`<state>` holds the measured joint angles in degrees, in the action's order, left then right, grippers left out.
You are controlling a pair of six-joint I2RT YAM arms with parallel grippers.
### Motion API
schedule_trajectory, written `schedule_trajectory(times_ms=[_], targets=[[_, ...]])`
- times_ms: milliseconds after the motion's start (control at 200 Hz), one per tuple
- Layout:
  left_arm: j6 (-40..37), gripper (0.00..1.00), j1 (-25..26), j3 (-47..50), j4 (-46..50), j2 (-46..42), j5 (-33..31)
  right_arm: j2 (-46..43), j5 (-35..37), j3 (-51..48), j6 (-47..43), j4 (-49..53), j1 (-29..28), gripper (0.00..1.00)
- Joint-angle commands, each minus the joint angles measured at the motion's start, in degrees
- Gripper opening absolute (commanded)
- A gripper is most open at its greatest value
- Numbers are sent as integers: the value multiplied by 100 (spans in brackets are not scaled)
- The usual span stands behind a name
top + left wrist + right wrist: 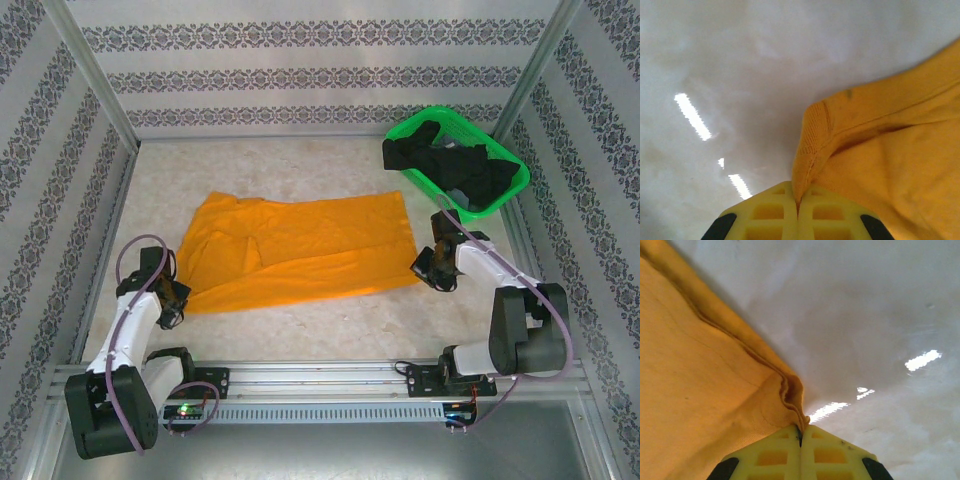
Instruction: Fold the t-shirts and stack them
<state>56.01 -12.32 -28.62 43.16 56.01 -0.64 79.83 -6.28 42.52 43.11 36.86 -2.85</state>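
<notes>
Green mesh basket, far right corner of the table: holds a heap of black t-shirts, one hanging over the left rim. Mustard-orange t-shirt lies spread mid-table. Left gripper is clenched on its near-left corner, right gripper on its near-right hem corner.

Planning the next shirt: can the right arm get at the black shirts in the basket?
Probably not yet: the right gripper is shut on the orange shirt. The black shirts lie near, nothing between.
</notes>
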Motion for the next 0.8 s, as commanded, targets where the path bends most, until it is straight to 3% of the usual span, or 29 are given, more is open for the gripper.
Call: schedule_trajectory(times_ms=[0,380,510,600,659,799], targets=[[186,0,54,39,347,-156,-386,-152,326,-94,-79,124,29,0],[452,1,48,150,798,-809,-698,-564,655,-558,285,560,109,0],[376,12,45,48,740,-741,-607,-647,546,-634,382,494,101,0],[351,30,46,-144,693,-663,-581,-650,652,-420,303,599,68,21],[234,35,54,-449,707,-575,-594,-731,857,-191,199,702,25,30],[-303,45,53,-1401,464,-118,-601,-882,929,318,-301,321,-81,34]])
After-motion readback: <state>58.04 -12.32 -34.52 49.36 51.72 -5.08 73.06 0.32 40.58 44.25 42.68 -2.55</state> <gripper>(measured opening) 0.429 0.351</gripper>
